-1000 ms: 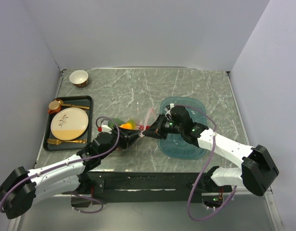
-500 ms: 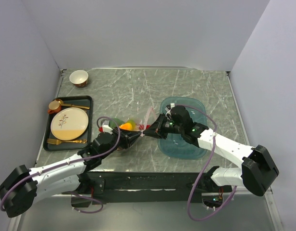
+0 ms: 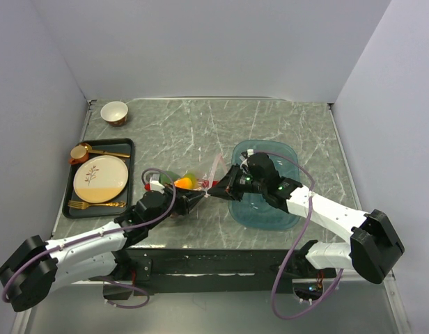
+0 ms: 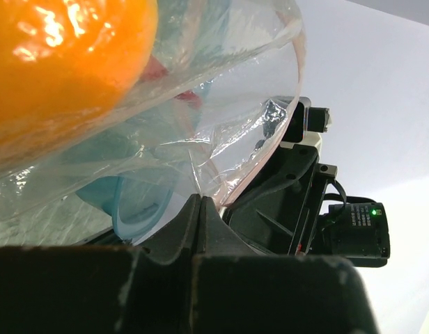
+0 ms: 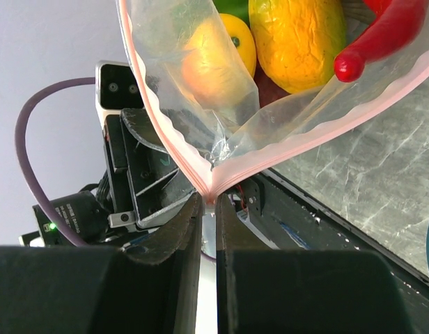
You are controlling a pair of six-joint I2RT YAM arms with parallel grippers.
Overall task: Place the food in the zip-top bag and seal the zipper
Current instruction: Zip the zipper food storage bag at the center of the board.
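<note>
2 arms (image 3: 319,209) inward at zipper (image 5: 284,149)

left arm (image 3: 82,247) showing white shells, bulky black joints | right arm (image 3: 326,212) wearing the same white and black | purple cable (image 3: 306,223) trailing off it, another purple cable (image 3: 162,209) on the left | green light (image 3: 278,186) glowing at right wrist | left gripper (image 4: 200,200) and right gripper (image 5: 209,200) showing matte black fingers, edges looking scuffed

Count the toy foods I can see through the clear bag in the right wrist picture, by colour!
Orange-yellow toy mangoes: 2
Red toy chili: 1
Green toy piece, cut off at the top edge: 1
Dark red toy piece, mostly hidden: 1
Total: 5
</note>
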